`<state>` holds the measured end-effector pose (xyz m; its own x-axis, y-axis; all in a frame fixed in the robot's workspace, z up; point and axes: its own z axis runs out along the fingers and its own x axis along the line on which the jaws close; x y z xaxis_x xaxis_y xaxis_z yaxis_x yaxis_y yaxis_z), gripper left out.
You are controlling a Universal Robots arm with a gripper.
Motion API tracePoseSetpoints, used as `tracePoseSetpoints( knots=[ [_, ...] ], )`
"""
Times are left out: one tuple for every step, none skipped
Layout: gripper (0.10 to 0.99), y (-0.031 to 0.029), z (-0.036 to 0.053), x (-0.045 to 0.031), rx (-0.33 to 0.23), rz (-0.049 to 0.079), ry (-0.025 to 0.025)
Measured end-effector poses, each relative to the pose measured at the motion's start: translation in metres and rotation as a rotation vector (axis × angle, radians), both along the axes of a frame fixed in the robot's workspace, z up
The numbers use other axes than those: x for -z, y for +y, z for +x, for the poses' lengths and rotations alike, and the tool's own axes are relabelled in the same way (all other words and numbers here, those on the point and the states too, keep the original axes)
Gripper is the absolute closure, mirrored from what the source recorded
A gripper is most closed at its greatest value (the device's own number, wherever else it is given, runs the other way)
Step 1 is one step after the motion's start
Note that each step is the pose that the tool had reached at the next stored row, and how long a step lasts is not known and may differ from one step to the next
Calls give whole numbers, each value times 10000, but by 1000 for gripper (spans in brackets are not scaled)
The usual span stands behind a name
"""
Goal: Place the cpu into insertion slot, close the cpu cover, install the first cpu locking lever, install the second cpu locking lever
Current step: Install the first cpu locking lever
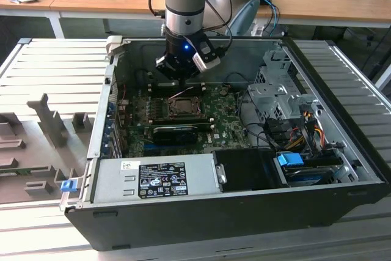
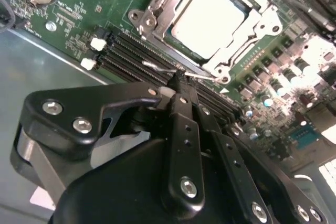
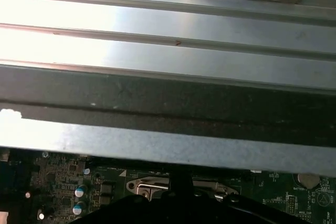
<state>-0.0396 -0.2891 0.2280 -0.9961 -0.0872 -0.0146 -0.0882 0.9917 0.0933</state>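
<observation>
Silvery cpu (image 2: 210, 17) lies on the green board (image 2: 79, 19), near but apart from the clenched claw (image 2: 182, 86).

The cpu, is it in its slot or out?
In. The cpu lies flat and level, with the silvery cpu cover down around it.

In the second wrist view, the cpu cover (image 2: 157, 6) is cut off ahead of the gripper (image 2: 181, 85), and the memory slots (image 2: 131, 56) are partly hidden beneath it.
</observation>
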Motion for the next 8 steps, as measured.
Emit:
tracePoseSetpoints(
  knots=[
    [980,9,6,6,1,0,0],
    [980,11,11,13,-1,2,-1],
    [980,16,26,25,0,1,-1],
    [980,18,32,33,0,2,-1],
    [980,19,39,44,1,1,-1],
    [980,19,46,53,2,2,-1],
    [980,19,56,60,5,1,-1],
    [980,19,68,69,7,1,-1]
  ],
)
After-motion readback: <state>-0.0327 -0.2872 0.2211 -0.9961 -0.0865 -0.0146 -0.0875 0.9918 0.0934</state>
